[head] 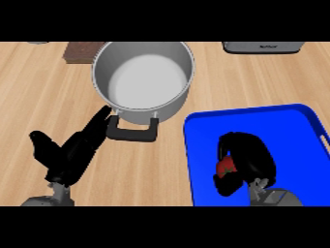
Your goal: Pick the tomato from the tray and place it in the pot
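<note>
Tomato (225,166) shows as a small red patch inside the curled fingers of the right robot hand (247,162), which is wrapped round it over the blue tray (296,121). Most of the fruit is hidden by the black fingers and thumb, so whether it rests on the tray floor or is lifted clear of it cannot be told. The hand sits in the left-centre part of the tray, with its grey forearm coming in from the lower edge of the view.

The tray lies on the right side of the wooden surface (24,92), its far-left corner just beside the pot's black handle (133,132). A slot-shaped grip shows in the tray's right wall.

The grey pot (144,77) stands up and to the left of the tray, its round mouth open and its inside pale and bare. The black handle projects from its near side toward the robot.

The left robot hand (71,150) rests at the lower left, released, with straight fingers pointing up and to the right; the fingertips reach close to the pot's near wall and handle.

At the far edge, a dark brown block (82,51) sits behind the pot on the left, and a grey appliance (262,47) lies to the right.
</note>
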Robot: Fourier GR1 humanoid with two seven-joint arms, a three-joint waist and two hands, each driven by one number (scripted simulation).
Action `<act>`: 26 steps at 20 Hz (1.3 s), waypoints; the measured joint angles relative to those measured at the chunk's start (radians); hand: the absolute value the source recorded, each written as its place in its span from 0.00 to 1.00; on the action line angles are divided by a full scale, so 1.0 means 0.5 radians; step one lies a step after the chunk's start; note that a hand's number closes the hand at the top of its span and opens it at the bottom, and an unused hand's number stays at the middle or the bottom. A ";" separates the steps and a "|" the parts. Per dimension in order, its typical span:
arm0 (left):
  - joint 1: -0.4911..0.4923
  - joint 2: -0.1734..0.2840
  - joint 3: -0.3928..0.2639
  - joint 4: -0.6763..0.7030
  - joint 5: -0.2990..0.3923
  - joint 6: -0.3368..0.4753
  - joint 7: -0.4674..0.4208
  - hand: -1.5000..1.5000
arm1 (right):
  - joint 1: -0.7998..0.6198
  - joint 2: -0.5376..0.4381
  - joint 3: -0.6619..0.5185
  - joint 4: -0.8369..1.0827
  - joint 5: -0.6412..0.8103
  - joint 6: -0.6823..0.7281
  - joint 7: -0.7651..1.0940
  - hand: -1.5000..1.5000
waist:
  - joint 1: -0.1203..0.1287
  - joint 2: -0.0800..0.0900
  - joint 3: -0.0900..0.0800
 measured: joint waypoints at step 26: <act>0.063 -0.018 -0.016 -0.074 -0.021 -0.034 0.032 0.50 | -1.498 0.201 -0.443 -0.505 -0.343 0.227 0.611 1.00 | 0.036 0.005 0.001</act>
